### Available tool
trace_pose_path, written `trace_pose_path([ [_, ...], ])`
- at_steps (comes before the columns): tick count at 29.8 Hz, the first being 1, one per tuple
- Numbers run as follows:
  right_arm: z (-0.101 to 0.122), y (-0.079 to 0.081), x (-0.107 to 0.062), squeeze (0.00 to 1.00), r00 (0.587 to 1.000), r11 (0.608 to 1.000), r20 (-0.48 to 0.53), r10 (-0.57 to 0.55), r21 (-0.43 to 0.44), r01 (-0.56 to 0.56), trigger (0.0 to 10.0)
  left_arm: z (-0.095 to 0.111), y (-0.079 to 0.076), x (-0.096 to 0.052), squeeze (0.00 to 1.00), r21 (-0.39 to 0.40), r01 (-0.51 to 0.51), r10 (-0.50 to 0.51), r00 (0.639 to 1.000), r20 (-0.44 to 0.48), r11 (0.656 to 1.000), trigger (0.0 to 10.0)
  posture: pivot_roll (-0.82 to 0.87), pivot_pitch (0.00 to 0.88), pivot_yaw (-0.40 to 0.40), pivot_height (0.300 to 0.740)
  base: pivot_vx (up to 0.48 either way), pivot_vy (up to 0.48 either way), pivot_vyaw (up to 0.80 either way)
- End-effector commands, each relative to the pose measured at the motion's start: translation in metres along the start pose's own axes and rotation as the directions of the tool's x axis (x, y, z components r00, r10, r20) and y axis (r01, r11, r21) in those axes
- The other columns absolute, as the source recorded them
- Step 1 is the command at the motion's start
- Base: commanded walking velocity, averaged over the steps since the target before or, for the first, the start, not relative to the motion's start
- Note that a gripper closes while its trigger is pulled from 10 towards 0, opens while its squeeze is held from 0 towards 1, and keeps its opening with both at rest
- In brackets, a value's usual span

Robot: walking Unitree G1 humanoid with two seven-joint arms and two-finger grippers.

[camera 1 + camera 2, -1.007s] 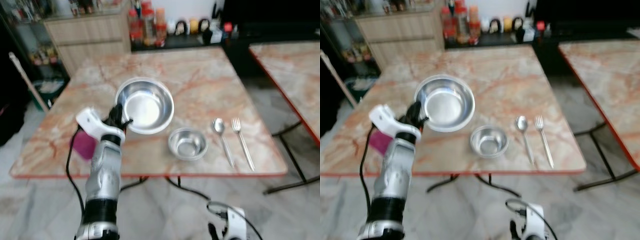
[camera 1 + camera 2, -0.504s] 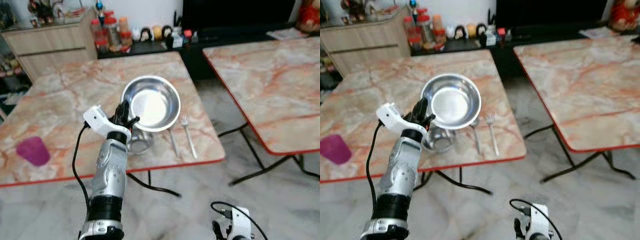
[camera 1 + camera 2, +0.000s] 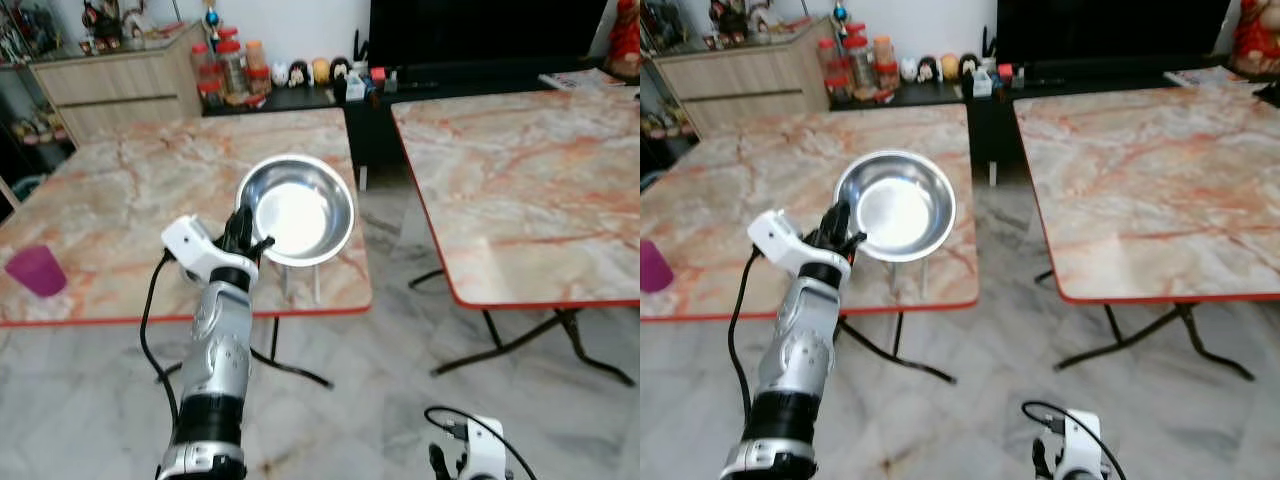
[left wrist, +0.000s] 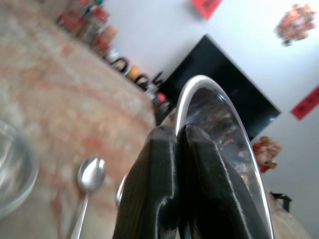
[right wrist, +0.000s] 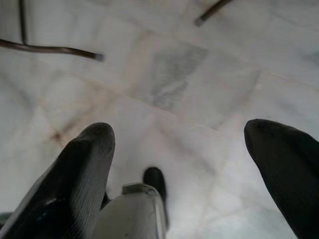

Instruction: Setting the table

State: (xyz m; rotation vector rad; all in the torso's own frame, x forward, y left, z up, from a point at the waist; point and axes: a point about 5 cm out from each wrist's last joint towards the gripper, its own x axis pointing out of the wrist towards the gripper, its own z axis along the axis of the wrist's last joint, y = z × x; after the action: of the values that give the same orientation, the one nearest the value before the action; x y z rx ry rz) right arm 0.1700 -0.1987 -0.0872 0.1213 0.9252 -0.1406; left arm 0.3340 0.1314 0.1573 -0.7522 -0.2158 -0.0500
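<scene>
There, a little left of the frame's centre, the left gripper [image 3: 243, 233] was raised in front of the robot with its two black fingers [image 4: 159, 189] pinched flat together on the near rim of a large steel bowl [image 3: 300, 209], so the bowl hung tilted in the air with its shiny inside turned towards the camera. Behind and below it lay the marble-topped table [image 3: 120, 190] with the red edge, running off the left side of the frame. The bowl covered part of the table behind its near right corner, and the ends of a spoon [image 3: 285, 282] and a fork [image 3: 316, 282] poked out from under its lower rim. From the wrist, the spoon's bowl lay on the marble beside the curved edge of a small steel bowl [image 4: 15, 169]. A purple cup [image 3: 35, 270] stood at the far left of the frame, close to the table's front edge. A second marble table [image 3: 520, 180] filled the right half of the frame, parted from the first by a strip of pale tiled floor [image 3: 400, 330]. Jars and bottles [image 3: 225, 65] crowded a dark shelf along the top, beside a wooden cabinet [image 3: 110, 85]. The right gripper [image 5: 184, 164] hung low over the floor tiles, its fingers spread wide and holding nothing.
</scene>
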Motion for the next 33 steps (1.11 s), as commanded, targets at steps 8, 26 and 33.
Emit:
trace_pose_path([
  [8, -0.0006, 0.0088, 0.0009, 0.00, 1.000, 1.000, -0.005, 0.024, 0.019, -0.024, 10.0, 0.0044, -0.0053, 0.0031, 0.00, 0.030, 0.023, -0.023, 1.000, 0.014, 0.999, 10.0, -0.18, 0.000, 0.081, 0.740, 0.259, -0.396, 0.16],
  [26, -0.0001, 0.0092, 0.0014, 0.00, 1.000, 0.999, -0.013, 0.010, 0.047, -0.009, 10.0, -0.0002, -0.0130, 0.0014, 0.00, 0.016, 0.067, -0.067, 0.998, -0.005, 0.998, 10.0, -0.19, 0.000, 0.085, 0.740, 0.182, -0.380, -0.13],
  [33, -0.0003, 0.0080, 0.0012, 0.00, 1.000, 0.999, -0.011, 0.005, 0.054, -0.005, 10.0, -0.0006, -0.0144, 0.0024, 0.00, 0.016, 0.070, -0.070, 0.998, -0.006, 0.997, 10.0, -0.19, 0.000, 0.087, 0.740, 0.000, -0.395, 0.00],
])
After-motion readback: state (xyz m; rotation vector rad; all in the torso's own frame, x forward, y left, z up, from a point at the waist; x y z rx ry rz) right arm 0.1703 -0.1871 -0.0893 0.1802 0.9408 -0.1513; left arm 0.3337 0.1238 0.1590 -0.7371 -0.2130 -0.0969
